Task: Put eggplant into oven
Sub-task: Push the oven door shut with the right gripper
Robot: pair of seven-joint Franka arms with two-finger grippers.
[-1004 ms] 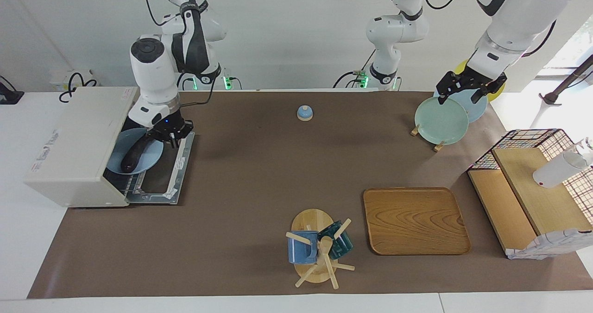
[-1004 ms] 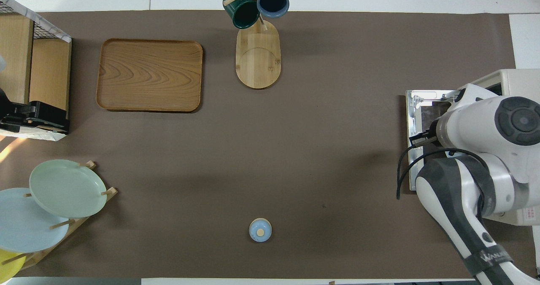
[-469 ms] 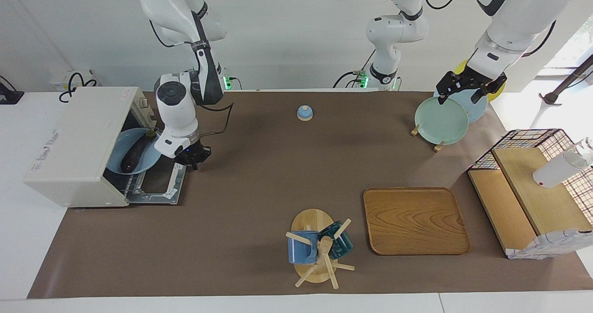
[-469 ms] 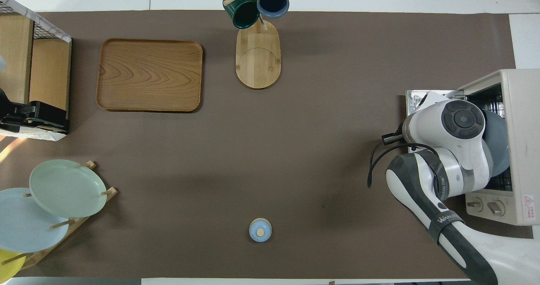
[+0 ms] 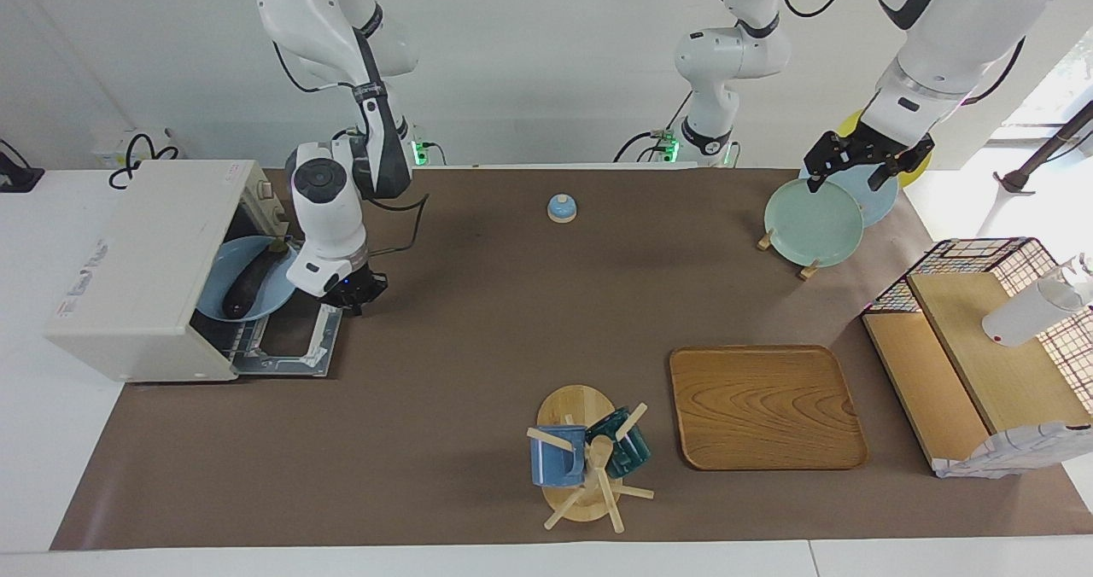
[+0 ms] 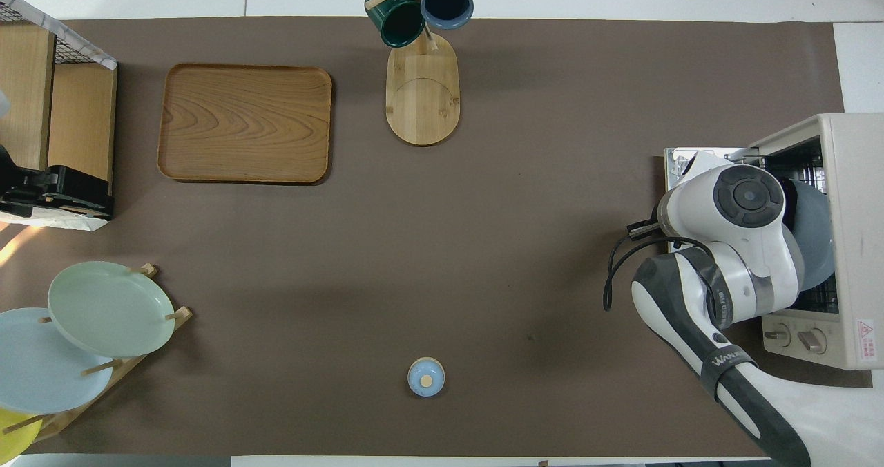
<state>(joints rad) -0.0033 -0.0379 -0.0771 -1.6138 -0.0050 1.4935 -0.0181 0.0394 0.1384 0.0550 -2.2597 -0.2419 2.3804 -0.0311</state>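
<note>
Oven at the right arm's end of the table, door dropped flat so the cavity is reachable. Blue plate sits on the rack at the mouth, half out, carrying the eggplant lying lengthwise; judged: plate serves as carrier, so the eggplant counts as in the oven, though not fully pushed in. Right gripper hangs over the door's edge, just beside the plate, fingertips pressed together, holding nothing, touching nothing visible; judged: clear of the load. Bell mid-table, mug stand and wooden tray untouched. Left gripper waits spread wide over the plate rack, empty.
</note>
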